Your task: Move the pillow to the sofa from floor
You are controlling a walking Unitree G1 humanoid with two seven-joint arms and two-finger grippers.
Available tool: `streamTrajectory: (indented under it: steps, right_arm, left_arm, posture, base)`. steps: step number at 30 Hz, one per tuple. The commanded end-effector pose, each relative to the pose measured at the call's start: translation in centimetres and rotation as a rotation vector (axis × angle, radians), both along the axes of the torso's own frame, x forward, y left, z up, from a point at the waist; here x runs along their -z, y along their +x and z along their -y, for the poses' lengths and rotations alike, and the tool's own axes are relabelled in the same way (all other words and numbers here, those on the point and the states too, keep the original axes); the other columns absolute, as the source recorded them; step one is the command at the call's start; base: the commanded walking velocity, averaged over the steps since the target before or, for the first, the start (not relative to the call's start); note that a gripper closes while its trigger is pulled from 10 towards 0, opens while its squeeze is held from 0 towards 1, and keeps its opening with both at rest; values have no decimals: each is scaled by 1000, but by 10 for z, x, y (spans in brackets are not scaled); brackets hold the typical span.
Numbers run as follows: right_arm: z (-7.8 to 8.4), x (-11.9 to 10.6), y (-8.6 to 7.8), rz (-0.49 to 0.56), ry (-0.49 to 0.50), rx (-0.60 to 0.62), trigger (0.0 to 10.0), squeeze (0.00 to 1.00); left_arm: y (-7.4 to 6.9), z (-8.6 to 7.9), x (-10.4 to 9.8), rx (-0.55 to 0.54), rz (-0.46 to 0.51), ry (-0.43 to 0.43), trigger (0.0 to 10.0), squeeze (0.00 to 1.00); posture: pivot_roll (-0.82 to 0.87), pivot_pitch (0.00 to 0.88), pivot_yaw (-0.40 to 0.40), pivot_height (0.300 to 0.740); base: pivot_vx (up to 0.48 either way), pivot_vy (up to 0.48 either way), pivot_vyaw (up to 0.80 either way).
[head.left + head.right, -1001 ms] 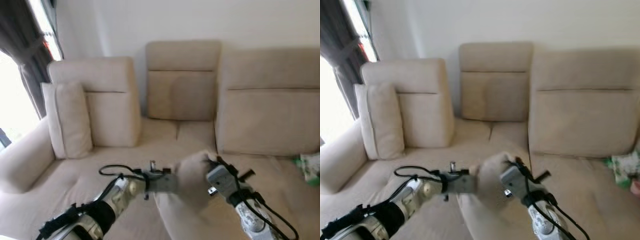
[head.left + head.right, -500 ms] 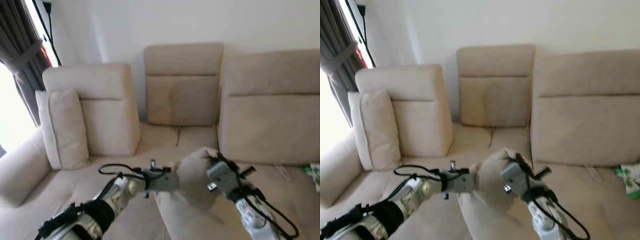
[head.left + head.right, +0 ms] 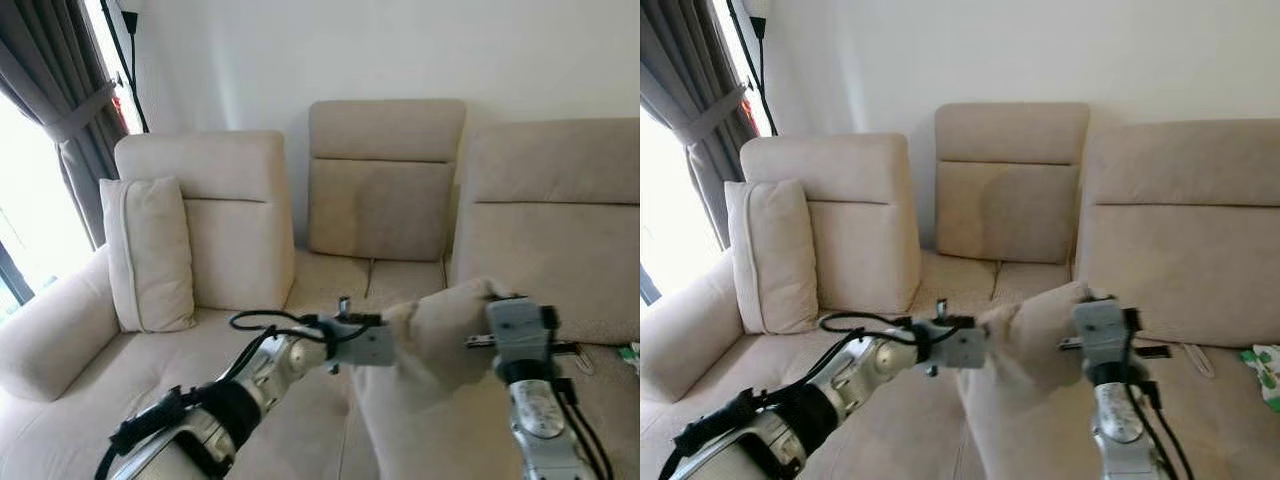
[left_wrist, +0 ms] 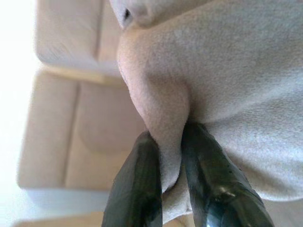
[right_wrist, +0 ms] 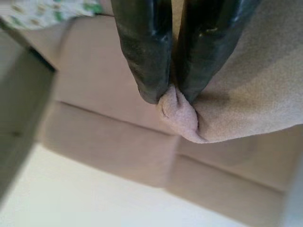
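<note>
The pillow (image 3: 440, 330) hangs in the air between the two tools, held up in front of the sofa (image 3: 385, 190) and above its seat cushions. The left tool (image 4: 168, 156) is clamped on a fold of the pillow's beige fabric; in the left wrist view the cloth is pinched into a ridge between its two black fingers (image 4: 137, 189), with the rest of the pillow spreading out beyond the fingertips. The right tool (image 5: 170, 94) is likewise closed on the pillow, nipping a small bunched corner of fabric right at its fingertips, with the pillow's body lying to one side of it. In the head views the left tool (image 3: 375, 335) grips the pillow's edge nearest the left arm, and the right tool (image 3: 495, 325) grips the opposite upper corner, so the pillow spans the gap between them and droops below both. Beyond the tools stand the sofa's three back cushions. Well off past the left tool, a second pillow (image 3: 150, 255) leans upright against the sofa's left backrest, by the armrest. Farther that way hangs a dark curtain (image 3: 70, 100) beside a bright window.
</note>
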State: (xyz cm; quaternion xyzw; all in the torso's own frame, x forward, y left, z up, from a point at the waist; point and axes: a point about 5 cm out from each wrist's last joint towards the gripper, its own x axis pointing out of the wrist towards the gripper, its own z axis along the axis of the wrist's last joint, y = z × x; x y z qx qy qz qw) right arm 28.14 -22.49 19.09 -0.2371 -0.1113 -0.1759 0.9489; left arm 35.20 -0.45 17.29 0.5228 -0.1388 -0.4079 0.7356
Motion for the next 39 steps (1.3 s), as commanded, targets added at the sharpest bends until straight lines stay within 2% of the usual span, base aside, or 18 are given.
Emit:
streamTrajectory:
  steps: [1,6,11,13,18,20,22,24,26,32,36,39]
  right_arm:
    - [-6,-26,-1,118,-15,-14,10000,0]
    - [-10,-37,-5,160,-31,-7,10000,0]
    - [-9,-38,-5,162,-33,-1,10000,0]
    - [-3,-37,-5,151,-49,30,10000,0]
    - [0,-33,-4,125,-59,45,10000,0]
    - [7,-17,4,12,-8,65,10000,0]
    - [8,-12,6,-18,21,73,10000,0]
    - [9,-14,8,-12,68,69,10000,0]
    - [10,-18,9,0,67,63,10000,0]
    - [16,-15,12,-32,45,75,10000,0]
    - [31,3,14,-135,126,129,10000,0]
    - [34,5,15,-155,136,139,10000,0]
  left_arm:
    - [-1,6,-11,28,36,-45,10000,0]
    - [-6,23,-33,82,98,-120,10000,0]
    - [-5,24,-35,82,105,-126,10000,0]
    - [-3,26,-42,65,134,-155,10000,0]
    - [-1,27,-45,48,150,-177,10000,0]
    - [5,23,-52,-21,188,-239,10000,0]
    - [7,22,-55,-45,202,-258,10000,0]
    - [12,16,-66,-102,242,-324,10000,0]
    - [15,12,-73,-135,263,-360,10000,0]
    - [17,8,-69,-154,252,-339,10000,0]
    - [11,15,-54,-109,197,-297,10000,0]
    - [8,18,-49,-86,172,-283,10000,0]
  posture:
    - [-171,0,105,740]
    - [-193,0,117,740]
    - [-198,0,120,740]
    - [-201,0,123,740]
    - [-201,0,123,740]
    - [-196,0,119,740]
    - [-196,0,119,740]
    - [-188,0,116,740]
    - [-180,0,111,740]
    - [-174,0,106,740]
    - [-170,0,99,740]
    - [-170,0,97,740]
  base:
    - [0,0,0]
    - [0,0,0]
    - [0,0,0]
    - [0,0,0]
    - [0,0,0]
    - [0,0,0]
    - [0,0,0]
    - [0,0,0]
    - [0,0,0]
    - [0,0,0]
    - [0,0,0]
    - [0,0,0]
